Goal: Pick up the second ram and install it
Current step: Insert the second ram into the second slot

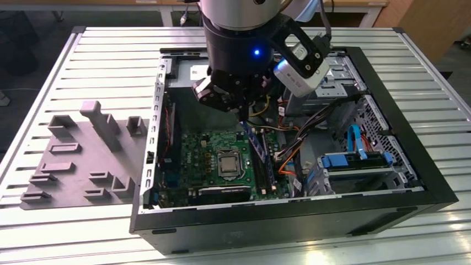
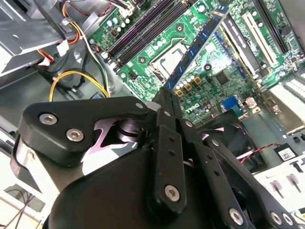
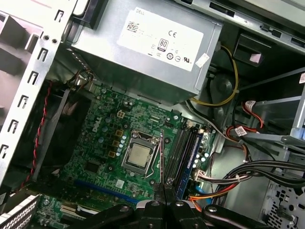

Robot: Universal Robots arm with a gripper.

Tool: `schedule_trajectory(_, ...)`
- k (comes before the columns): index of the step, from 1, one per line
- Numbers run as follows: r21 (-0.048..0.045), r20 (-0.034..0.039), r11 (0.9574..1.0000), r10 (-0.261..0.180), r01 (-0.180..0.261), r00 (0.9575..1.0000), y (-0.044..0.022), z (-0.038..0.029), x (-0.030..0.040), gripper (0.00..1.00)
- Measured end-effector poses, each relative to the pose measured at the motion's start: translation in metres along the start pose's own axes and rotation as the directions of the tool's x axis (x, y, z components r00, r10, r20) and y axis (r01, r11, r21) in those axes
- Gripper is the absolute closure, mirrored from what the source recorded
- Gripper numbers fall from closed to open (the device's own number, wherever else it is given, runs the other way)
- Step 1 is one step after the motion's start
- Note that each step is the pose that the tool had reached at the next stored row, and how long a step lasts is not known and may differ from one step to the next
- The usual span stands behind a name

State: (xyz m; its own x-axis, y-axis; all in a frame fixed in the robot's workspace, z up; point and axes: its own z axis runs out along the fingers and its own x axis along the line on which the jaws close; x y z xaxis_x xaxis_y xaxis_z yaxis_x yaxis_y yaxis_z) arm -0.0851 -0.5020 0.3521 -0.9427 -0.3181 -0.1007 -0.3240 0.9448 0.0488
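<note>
One memory stick (image 2: 198, 45), blue with a row of chips on its face, is clamped by one end between the closed fingers of the pincer (image 2: 167, 93) and reaches out from the fingertips toward the green motherboard (image 2: 224, 76) inside the open computer case (image 1: 294, 226). In the first wrist view the stick appears edge-on, a thin line just past the fingertips, between the processor socket (image 3: 138, 157) and the long memory slots (image 3: 178, 152). The case stands on the slatted surface (image 1: 110, 49) beside a grey holder tray (image 1: 66, 165).

The second ram (image 2: 195, 47) stands over the motherboard (image 3: 97, 129) (inside the case (image 1: 294, 221)).
</note>
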Motion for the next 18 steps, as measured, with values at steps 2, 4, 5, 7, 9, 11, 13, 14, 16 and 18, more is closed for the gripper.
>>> schedule_trajectory(2,0.0011,0.0006,0.9999,0.011,-0.011,0.9999,0.0,0.0003,-0.0001,0.89)
schedule_trajectory(4,0.0026,0.0013,0.9997,0.026,-0.026,0.9997,-0.0001,0.0005,-0.0002,0.89)
schedule_trajectory(5,0.0034,0.0017,0.9994,0.033,-0.033,0.9994,-0.0001,0.0006,-0.0002,0.89)
schedule_trajectory(7,0.0049,0.0025,0.9988,0.049,-0.049,0.9988,-0.0002,0.0008,-0.0003,0.89)
schedule_trajectory(9,0.0063,0.0033,0.998,0.063,-0.063,0.998,-0.0002,0.001,-0.0004,0.89)
schedule_trajectory(11,0.0078,0.0042,0.9969,0.079,-0.079,0.9969,-0.0002,0.0012,-0.0004,0.89)
schedule_trajectory(13,0.0093,0.0052,0.9954,0.095,-0.095,0.9954,-0.0003,0.0016,-0.0005,0.89)
schedule_trajectory(14,0.0101,0.0057,0.9946,0.103,-0.103,0.9946,-0.0003,0.0018,-0.0006,0.89)
schedule_trajectory(16,0.0117,0.0066,0.9928,0.119,-0.119,0.9928,-0.0004,0.0022,-0.0007,0.89)
schedule_trajectory(18,0.0134,0.0076,0.9906,0.136,-0.136,0.9907,-0.0005,0.0028,-0.0008,0.89)
